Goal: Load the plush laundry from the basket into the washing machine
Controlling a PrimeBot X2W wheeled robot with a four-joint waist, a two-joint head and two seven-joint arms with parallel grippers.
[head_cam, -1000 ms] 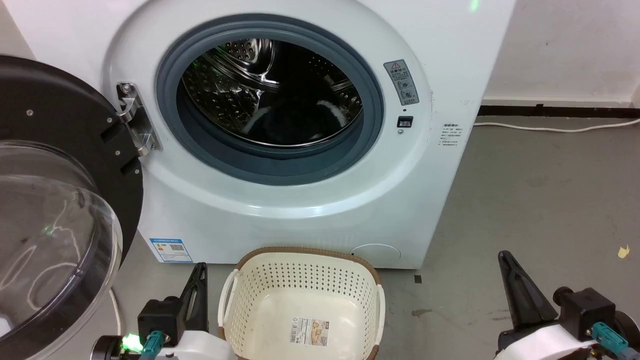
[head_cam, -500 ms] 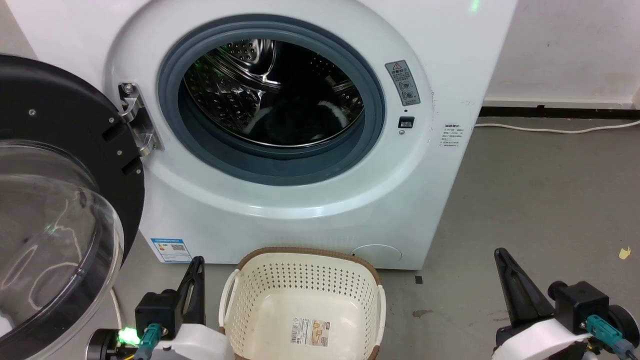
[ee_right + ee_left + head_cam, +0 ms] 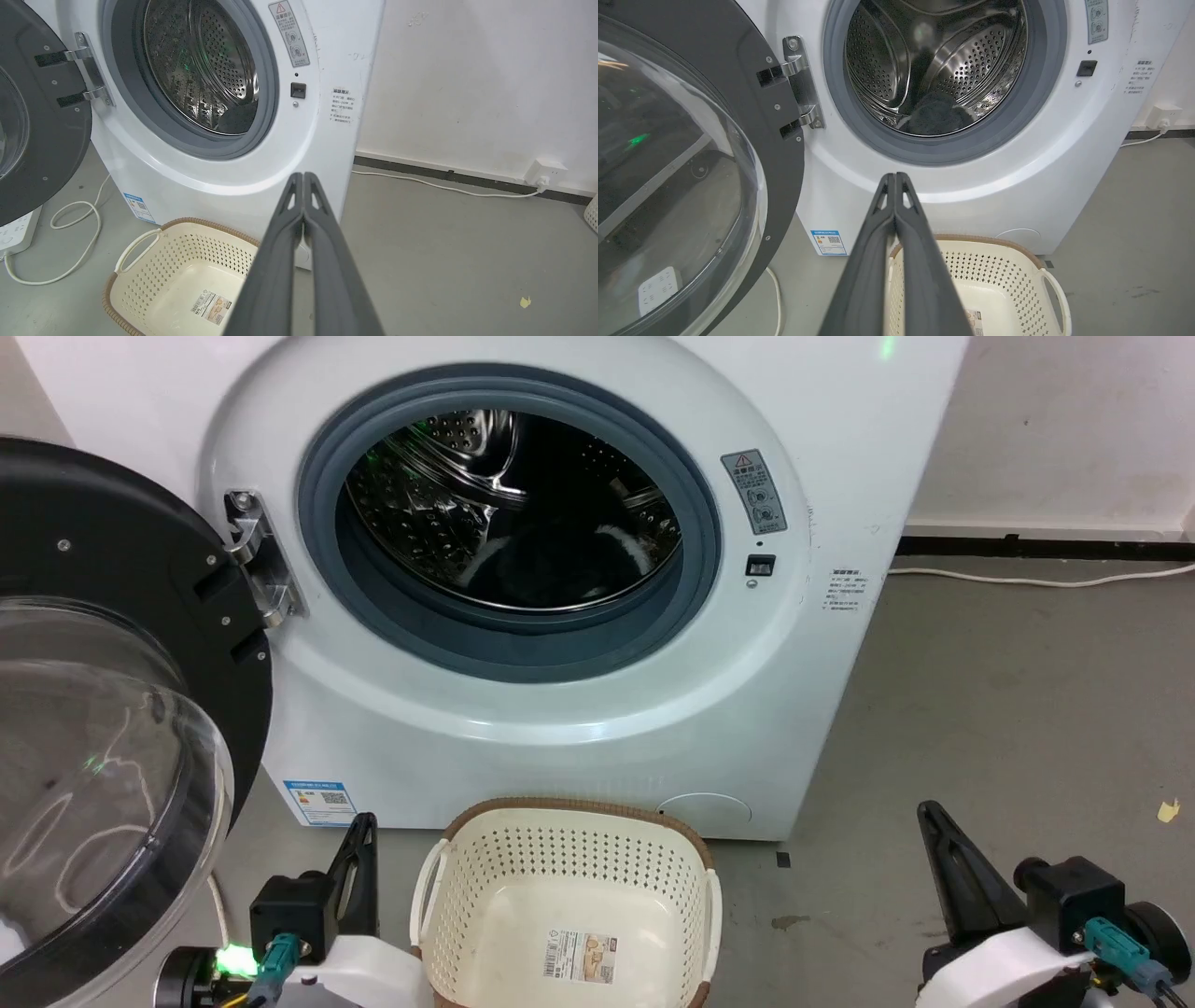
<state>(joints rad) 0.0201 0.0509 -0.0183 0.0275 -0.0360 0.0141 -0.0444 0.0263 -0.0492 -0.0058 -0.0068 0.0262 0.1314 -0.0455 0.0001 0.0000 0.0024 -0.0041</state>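
The black plush laundry [image 3: 551,569] with white patches lies at the bottom of the steel drum of the white washing machine [image 3: 560,728], also seen as a dark heap in the left wrist view [image 3: 936,119]. The door [image 3: 103,709] hangs wide open at the left. On the floor before the washer stands the cream basket [image 3: 565,905], holding nothing but its bottom label. My left gripper [image 3: 362,826] is shut beside the basket's left side, fingers pressed together [image 3: 895,177]. My right gripper [image 3: 926,812] is shut over bare floor to the right [image 3: 303,176].
A white cable [image 3: 70,242] and a power strip [image 3: 14,231] lie on the floor under the open door. Another white cord [image 3: 1036,581] runs along the wall to a socket [image 3: 544,170]. Grey floor spreads to the right of the washer.
Both grippers have slid slightly left and higher in the head view, and the picture has shifted a little right. The laundry and basket have not moved.
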